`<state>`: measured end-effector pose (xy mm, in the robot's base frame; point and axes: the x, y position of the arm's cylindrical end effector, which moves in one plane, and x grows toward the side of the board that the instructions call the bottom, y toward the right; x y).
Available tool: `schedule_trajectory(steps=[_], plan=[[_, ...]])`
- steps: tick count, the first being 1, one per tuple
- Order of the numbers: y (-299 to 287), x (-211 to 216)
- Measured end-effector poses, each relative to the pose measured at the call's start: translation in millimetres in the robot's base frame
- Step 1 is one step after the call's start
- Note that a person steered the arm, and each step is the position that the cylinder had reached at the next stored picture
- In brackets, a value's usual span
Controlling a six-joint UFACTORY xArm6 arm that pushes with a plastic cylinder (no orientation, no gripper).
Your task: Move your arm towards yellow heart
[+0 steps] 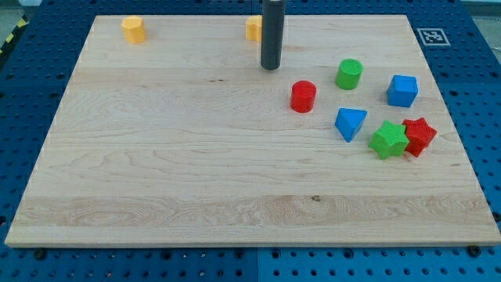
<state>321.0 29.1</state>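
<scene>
Nearest the view's bottom lies bare wooden board [196, 204]; further up at right sit the green star block [388, 139] and red star block [419, 135]. Two yellow blocks show: one at top left [134, 29], one [253, 27] half hidden behind my rod; I cannot tell which is the heart. My tip [271, 67], a bare rod gripping nothing, touches no block, just below the hidden one, so the approach looks nearly finished or barely begun.

No readable text anywhere; only a square fiducial marker [430, 36] on the blue table, just right of the board's [196, 157] top-right corner.
</scene>
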Motion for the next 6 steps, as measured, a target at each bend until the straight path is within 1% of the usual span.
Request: schedule_trajectory(steps=[1, 3, 4, 5, 6], plan=[[0.0, -13.9], [9.1, -54.8], [35.5, -60.8], [47.1, -67.5], [36.0, -81.0]])
